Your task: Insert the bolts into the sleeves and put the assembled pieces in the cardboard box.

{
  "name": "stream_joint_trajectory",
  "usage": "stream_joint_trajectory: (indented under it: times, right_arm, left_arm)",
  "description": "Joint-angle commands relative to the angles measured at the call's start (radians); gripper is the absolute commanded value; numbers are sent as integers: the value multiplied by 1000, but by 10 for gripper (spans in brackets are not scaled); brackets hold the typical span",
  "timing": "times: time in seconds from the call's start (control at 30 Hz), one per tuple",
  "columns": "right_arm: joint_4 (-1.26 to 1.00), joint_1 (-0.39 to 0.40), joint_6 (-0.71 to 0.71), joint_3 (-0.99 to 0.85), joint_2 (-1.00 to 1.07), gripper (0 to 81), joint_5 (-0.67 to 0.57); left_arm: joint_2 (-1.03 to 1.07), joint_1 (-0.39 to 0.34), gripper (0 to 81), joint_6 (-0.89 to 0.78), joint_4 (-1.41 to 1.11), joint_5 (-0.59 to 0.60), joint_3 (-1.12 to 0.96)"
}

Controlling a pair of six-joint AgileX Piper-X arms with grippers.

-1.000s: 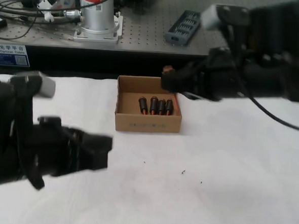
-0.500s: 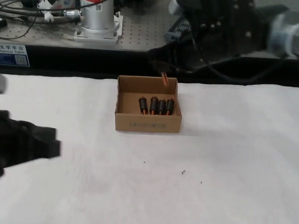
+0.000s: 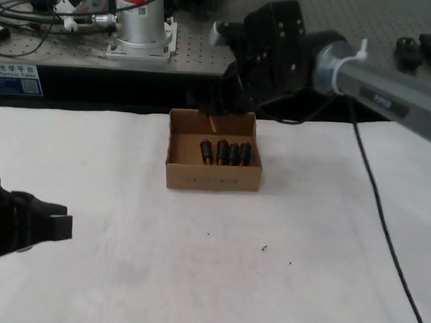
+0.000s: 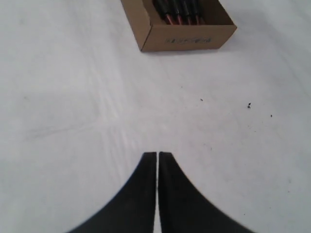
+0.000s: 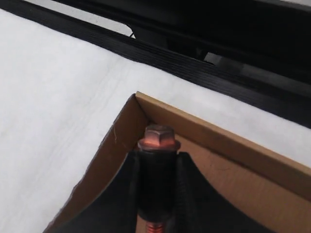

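The cardboard box stands on the white cloth at the middle back, with several assembled bolt-and-sleeve pieces lying side by side inside. My right gripper hangs over the box's back left corner, shut on an assembled piece. In the right wrist view that piece is a copper hex bolt in a black sleeve, clamped upright by the right gripper above the box wall. My left gripper is shut and empty, high over the cloth to the left and in front of the box.
Behind the cloth runs a dark bench edge, then a perforated metal table with a silver post, cables and black-green parts. A cable trails from the right arm across the cloth. Small dark specks dot the open cloth.
The right arm has swung leftward, carrying the piece from beside the box's right back corner to its left back corner. The left arm has drawn back to the left.
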Motion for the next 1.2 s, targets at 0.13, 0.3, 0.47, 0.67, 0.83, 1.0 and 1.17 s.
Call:
stream_joint_trajectory:
  times: [0.13, 0.3, 0.47, 0.67, 0.83, 1.0, 1.17]
  right_arm:
    - [5, 31, 0, -44, 51, 36, -1]
    - [5, 55, 0, -44, 70, 30, -5]
    - [5, 67, 0, -42, 71, 120, -1]
    - [37, 67, 50, -42, 71, 187, 90]
    - [67, 67, 53, -42, 71, 188, 156]
    - [88, 67, 53, -42, 71, 188, 148]
    - [111, 67, 53, -42, 65, 192, 148]
  left_arm:
    - [-9, 2, 11, 18, 48, 8, -2]
    - [-9, 2, 11, 18, 60, 8, -2]
    - [-9, 2, 11, 18, 59, 8, 10]
    - [-9, 2, 11, 18, 59, 8, 29]
    - [-9, 2, 11, 18, 68, 8, 30]
    - [-9, 2, 11, 18, 91, 8, 30]
    - [-9, 2, 11, 18, 105, 8, 30]
